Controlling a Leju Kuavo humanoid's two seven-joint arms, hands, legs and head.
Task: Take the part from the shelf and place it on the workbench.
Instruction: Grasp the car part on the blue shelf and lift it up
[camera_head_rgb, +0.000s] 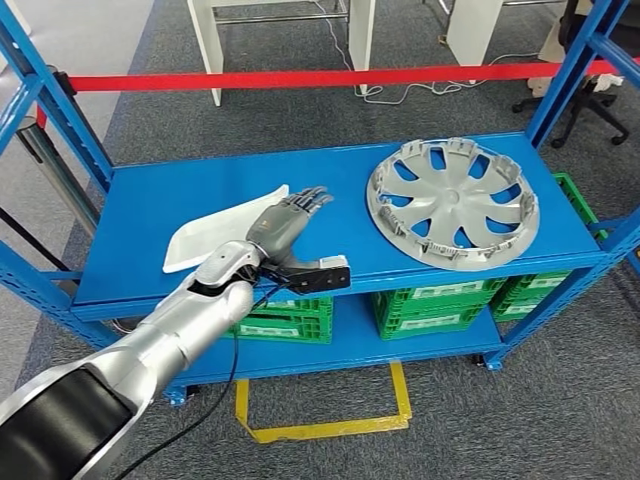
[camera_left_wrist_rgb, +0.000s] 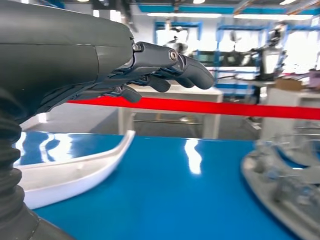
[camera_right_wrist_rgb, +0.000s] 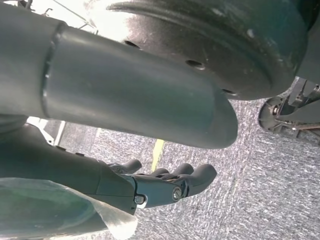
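Landmark: the blue shelf (camera_head_rgb: 189, 200), its top deck carrying the part and the hubcap.
Part: a white curved part (camera_head_rgb: 204, 235) lies flat on the left half of the shelf's top deck, its pointed end toward the middle; in the left wrist view it (camera_left_wrist_rgb: 71, 172) rests on the blue deck under the hand.
Left hand: the left hand (camera_head_rgb: 290, 222) hovers over the shelf just past the part's pointed end, fingers stretched forward and slightly apart, holding nothing; the left wrist view shows its fingers (camera_left_wrist_rgb: 170, 65) above the deck, clear of the part.
Right hand: the right hand (camera_right_wrist_rgb: 162, 182) hangs over grey carpet, fingers loosely extended and empty.
Hubcap: a silver hubcap (camera_head_rgb: 453, 200) lies face down on the right half of the shelf's top deck, well apart from the part.
In the way: bare blue deck lies between the hand and the hubcap; nothing sits on the part.
Crates: green crates (camera_head_rgb: 430, 305) stand on the shelf's lower deck.
Tape: a red tape (camera_head_rgb: 302, 78) runs behind the shelf.
Floor: a yellow marking (camera_head_rgb: 324, 425) lies on the carpet before the shelf.
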